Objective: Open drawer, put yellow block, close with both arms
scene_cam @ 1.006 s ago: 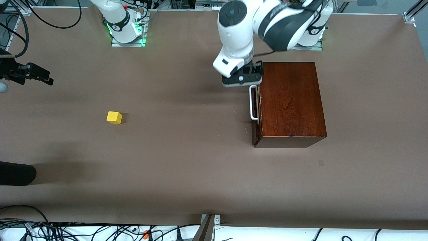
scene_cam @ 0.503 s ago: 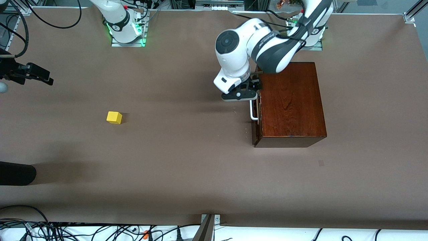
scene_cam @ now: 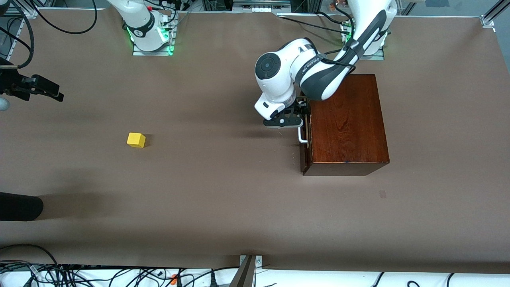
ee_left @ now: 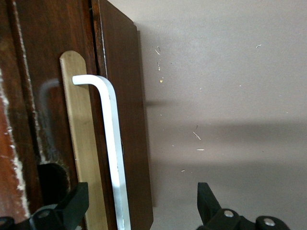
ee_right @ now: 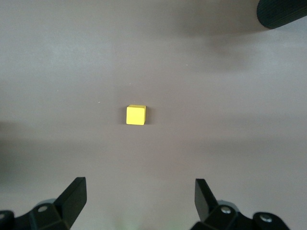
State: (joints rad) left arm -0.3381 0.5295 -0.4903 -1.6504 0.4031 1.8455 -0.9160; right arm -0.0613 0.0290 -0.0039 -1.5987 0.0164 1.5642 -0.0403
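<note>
The dark mahogany box stands toward the left arm's end of the table, with the drawer front shut in it. Its white bar handle also shows in the left wrist view. My left gripper is open in front of the drawer. In the left wrist view the bar runs between its two fingers, which do not touch it. The yellow block lies on the table toward the right arm's end. My right gripper is open and empty, high over the table, and looks down on the block.
The brown table cover runs bare between the block and the box. A black rounded object lies at the table's edge at the right arm's end, nearer the camera than the block, and shows in the right wrist view.
My left arm has come down and moved along the drawer front toward the front camera, so its open fingers now straddle the white handle. The block and the right gripper have not moved.
</note>
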